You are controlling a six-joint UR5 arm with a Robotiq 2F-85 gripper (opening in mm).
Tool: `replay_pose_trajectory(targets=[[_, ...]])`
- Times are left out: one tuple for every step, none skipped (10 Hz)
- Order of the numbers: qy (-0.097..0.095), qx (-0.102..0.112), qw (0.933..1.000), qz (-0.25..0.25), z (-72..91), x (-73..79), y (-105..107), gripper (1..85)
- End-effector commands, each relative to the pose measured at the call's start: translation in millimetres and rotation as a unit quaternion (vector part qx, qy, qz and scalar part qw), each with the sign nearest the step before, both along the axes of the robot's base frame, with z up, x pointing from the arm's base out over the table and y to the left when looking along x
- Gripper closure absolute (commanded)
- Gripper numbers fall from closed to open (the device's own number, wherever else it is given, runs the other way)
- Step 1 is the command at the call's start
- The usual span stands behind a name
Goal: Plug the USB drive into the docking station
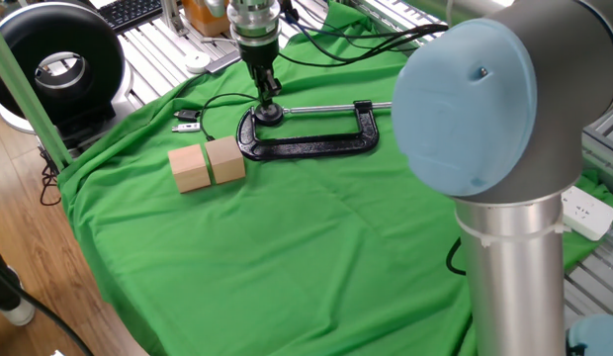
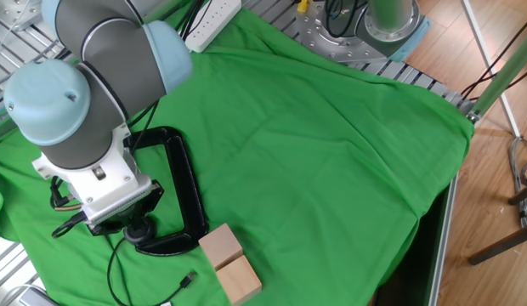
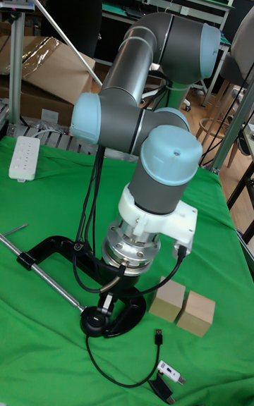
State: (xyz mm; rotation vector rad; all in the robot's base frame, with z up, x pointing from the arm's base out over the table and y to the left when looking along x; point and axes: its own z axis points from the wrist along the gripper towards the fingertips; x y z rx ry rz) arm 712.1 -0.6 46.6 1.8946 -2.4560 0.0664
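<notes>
The docking station, a small round black puck with a thin black cable, lies on the green cloth inside the mouth of the black C-clamp. My gripper points straight down right over it, its fingers close together on a slim dark stick, the USB drive. The stick's lower end is at the puck's top; I cannot tell how deep it sits. From the other side, the wrist hides most of the fingers above the docking station. In the tall view the gripper stands just over the puck.
Two wooden blocks sit side by side in front of the clamp. A white and a black USB stick lie left of the puck. A white power strip lies at the cloth's far edge. Cables trail behind the arm.
</notes>
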Motion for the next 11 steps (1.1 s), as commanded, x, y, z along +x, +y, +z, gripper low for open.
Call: replay_pose_trajectory(targets=[[-0.001, 0.002, 1.0, -0.009, -1.8, 3.0, -0.9, 84.0], [0.001, 0.003, 0.9999, -0.013, -3.2, 2.8, -0.1, 84.0], [0.001, 0.001, 0.9999, -0.014, -3.6, 3.2, -1.1, 84.0], [0.001, 0.0, 0.9999, -0.013, -4.7, 3.8, -1.6, 84.0], [0.004, -0.003, 0.9999, -0.01, -5.3, 2.4, -3.4, 84.0], [0.007, -0.004, 0.9999, -0.008, -5.6, 0.6, -4.4, 84.0], [0.008, -0.004, 0.9999, -0.008, -5.6, 0.6, -4.5, 84.0], [0.007, 0.0, 0.9999, -0.009, -5.6, 0.6, -2.4, 84.0], [0.008, 0.001, 0.9999, -0.01, -5.6, 0.3, -1.5, 84.0], [0.007, 0.001, 0.9999, -0.012, -6.1, 1.0, -1.5, 84.0], [0.006, 0.001, 0.9999, -0.013, -6.6, 2.2, -1.6, 84.0]])
